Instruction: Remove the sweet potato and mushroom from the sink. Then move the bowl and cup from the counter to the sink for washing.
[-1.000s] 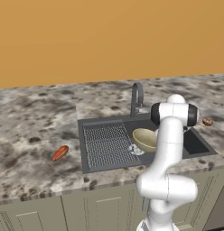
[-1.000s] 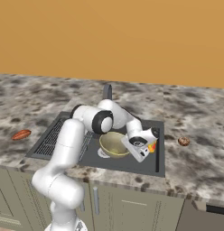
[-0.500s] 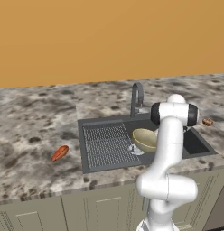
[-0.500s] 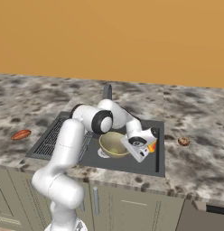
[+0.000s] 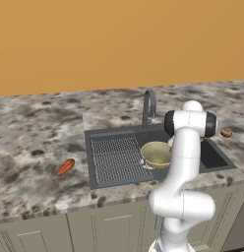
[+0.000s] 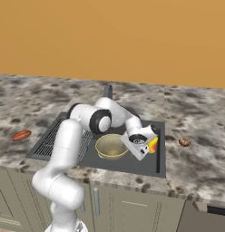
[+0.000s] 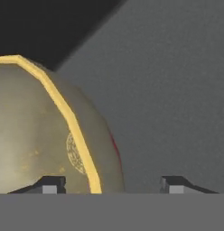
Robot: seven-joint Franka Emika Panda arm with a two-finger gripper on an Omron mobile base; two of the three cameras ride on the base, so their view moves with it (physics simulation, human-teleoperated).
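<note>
sink: dark grey rectangular sink (image 5: 114, 170) with ribbed drainer.
bowl: wide tan-gold bowl (image 6: 110, 146) inside the sink.
cup: small yellow cup (image 6: 153, 144) in the sink beside the bowl.
gripper: two-finger gripper (image 7: 114, 184) spread, its fingers either side of the bowl wall.
sweet potato: orange-red sweet potato (image 5: 65, 167) on the counter.
mushroom: brown mushroom (image 6: 184, 142) on the counter.

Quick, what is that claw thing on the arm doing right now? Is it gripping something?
Tool: open, fingertips spread around the bowl's rim, down in the sink.

Even, flat rendered light, soft faint shadows, no glare, base views sharp, hand view close and blurry
</note>
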